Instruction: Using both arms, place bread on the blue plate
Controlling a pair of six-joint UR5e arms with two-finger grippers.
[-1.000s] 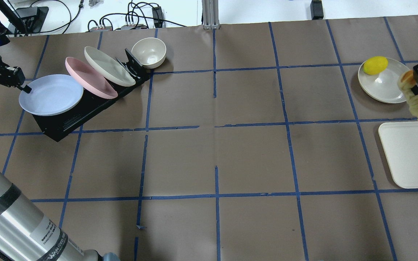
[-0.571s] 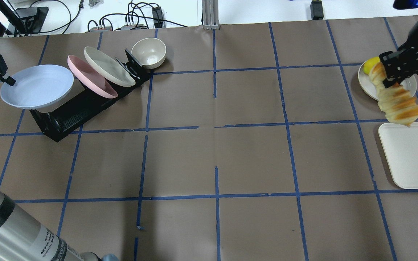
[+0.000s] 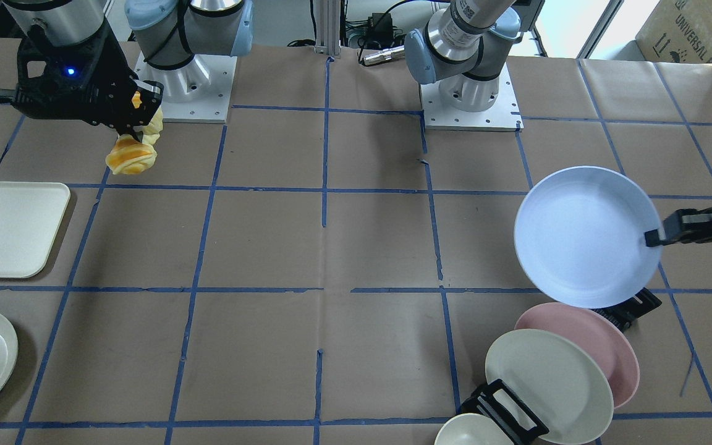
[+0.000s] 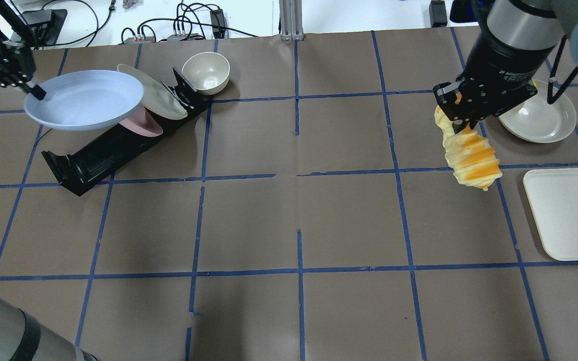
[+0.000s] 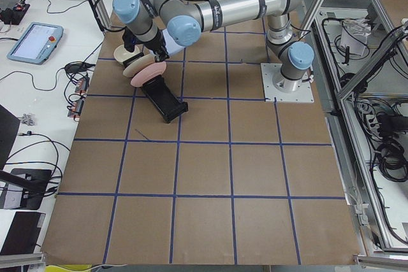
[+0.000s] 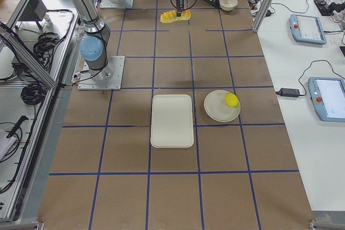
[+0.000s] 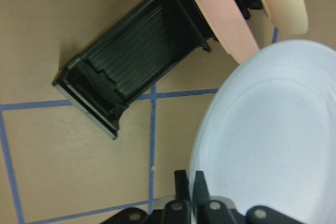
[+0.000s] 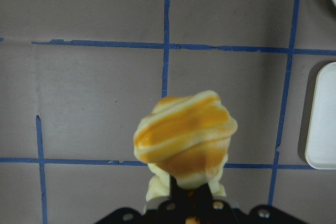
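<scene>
Right gripper (image 4: 458, 125) dangling bread (image 4: 472, 160); left gripper (image 4: 37, 93) holding blue plate (image 4: 86, 98)

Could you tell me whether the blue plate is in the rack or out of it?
Out: the left tool grips the blue plate by its rim, lifted clear of the black rack, whose front slot is bare.

We are in a robot lab. We see a big table (image 4: 289, 220) covered in brown paper with blue tape lines (image 4: 299, 301). Two robot arms (image 3: 458, 43) are bolted onto it on metal plates (image 3: 470, 114). Around it are a metal frame (image 6: 268, 1), wires (image 5: 382, 151), and screens (image 6: 328, 98) on white benches (image 6: 323, 160).
</scene>
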